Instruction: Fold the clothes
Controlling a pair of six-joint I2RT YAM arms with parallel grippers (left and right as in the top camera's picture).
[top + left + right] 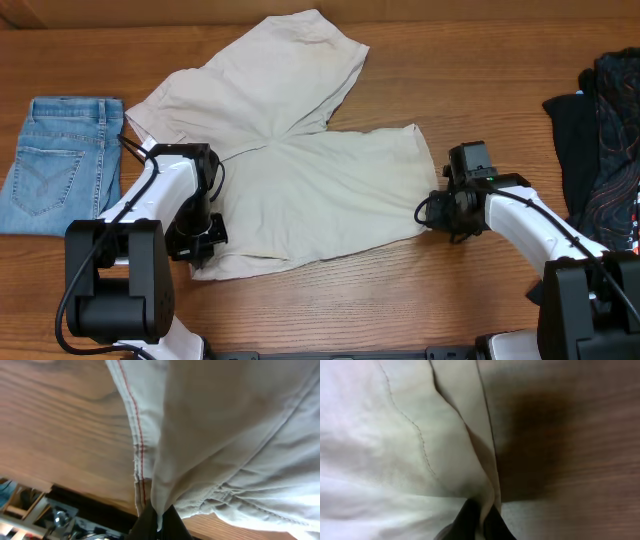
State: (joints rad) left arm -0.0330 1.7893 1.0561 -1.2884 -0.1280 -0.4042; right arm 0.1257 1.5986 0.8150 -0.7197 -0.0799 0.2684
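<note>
No readable text or labels, as far as the blurry views show.

Shorts [330, 190]: matt beige woven cloth, softly creased; table [400, 300]: smooth brown wood, visible grain, slight sheen; jeans [55, 165]: faded blue denim, matt

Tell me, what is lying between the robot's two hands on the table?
The pale beige cotton shorts. In the overhead view their cloth spans from the left hand to the right hand, and each hand pinches an edge.

Both arms low, left gripper [200, 246] and right gripper [432, 212] each tight on shorts [330, 190] cloth between the fingertips.
</note>
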